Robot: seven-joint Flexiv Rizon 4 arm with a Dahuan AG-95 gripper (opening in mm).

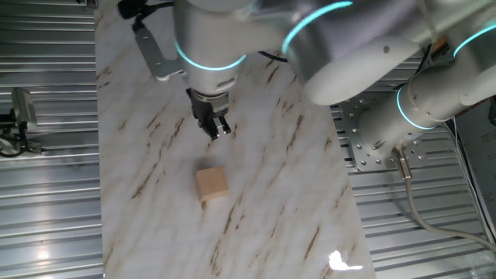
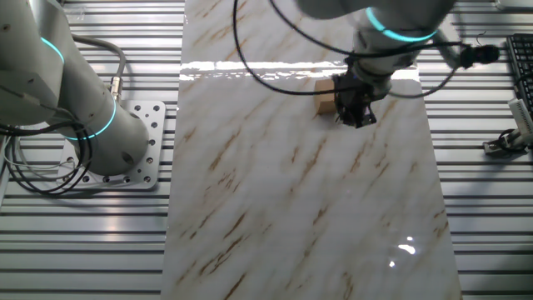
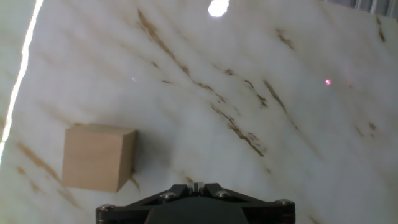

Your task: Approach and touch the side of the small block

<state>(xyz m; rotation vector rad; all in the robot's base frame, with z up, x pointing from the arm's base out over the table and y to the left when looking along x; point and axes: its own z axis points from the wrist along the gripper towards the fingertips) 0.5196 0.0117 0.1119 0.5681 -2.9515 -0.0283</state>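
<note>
The small block (image 1: 211, 184) sits alone on the marble-patterned tabletop (image 1: 294, 201), a plain tan cube resting flat on 1 face, with bare surface all around it. That open placement leaves every side reachable, which suits a task that only asks for a touch on a side.

The gripper (image 1: 215, 124) hangs above the tabletop, pointed downward, and is clear of the block. In one fixed view it is further up the tabletop than the cube, with a visible stretch of marble between them. In the other fixed view the gripper (image 2: 356, 110) seems almost to overlap the block (image 2: 325, 95), but that looks like an effect of the camera angle rather than contact. The hand view settles it: the block (image 3: 97, 157) lies off to the left of the gripper's line, apart from the dark tip (image 3: 194, 206) at the bottom edge.

The jaws look drawn together, with no gap showing between them and nothing held. A closed tip makes sense here, since it gives 1 narrow, firm point for pressing against a face.

The approach appears to be under way but unfinished. The gripper probably needs to come lower, to the height of the block's side, then move sideways until the tip meets that face gently enough not to shove the cube along.
</note>
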